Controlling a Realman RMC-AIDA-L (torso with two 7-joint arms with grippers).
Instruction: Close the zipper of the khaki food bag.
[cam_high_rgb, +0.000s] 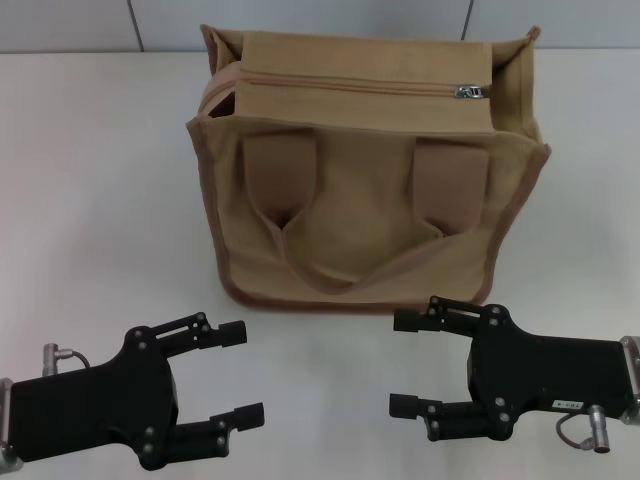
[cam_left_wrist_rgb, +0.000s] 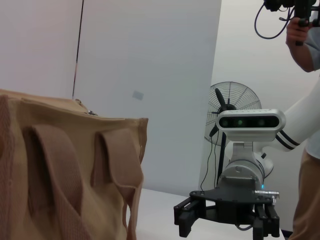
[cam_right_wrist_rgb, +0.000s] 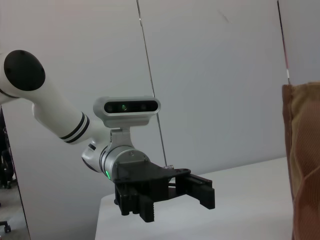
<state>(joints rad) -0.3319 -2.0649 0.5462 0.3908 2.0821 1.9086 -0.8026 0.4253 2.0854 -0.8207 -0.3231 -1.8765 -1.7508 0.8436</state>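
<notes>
The khaki food bag (cam_high_rgb: 365, 215) stands upright on the white table, its two brown patches and drooping strap facing me. The zipper (cam_high_rgb: 350, 86) runs along the top panel, and its silver slider (cam_high_rgb: 470, 92) sits near the right end. My left gripper (cam_high_rgb: 243, 372) is open and empty on the table in front of the bag's left side. My right gripper (cam_high_rgb: 403, 362) is open and empty in front of the bag's right side. The left wrist view shows the bag (cam_left_wrist_rgb: 65, 165) and the right gripper (cam_left_wrist_rgb: 224, 220). The right wrist view shows the left gripper (cam_right_wrist_rgb: 207, 192) and the bag's edge (cam_right_wrist_rgb: 302, 150).
The white table (cam_high_rgb: 90, 200) spreads around the bag, with a pale wall behind it. In the left wrist view a fan (cam_left_wrist_rgb: 232, 105) and a person (cam_left_wrist_rgb: 307, 45) stand beyond the table on my right side.
</notes>
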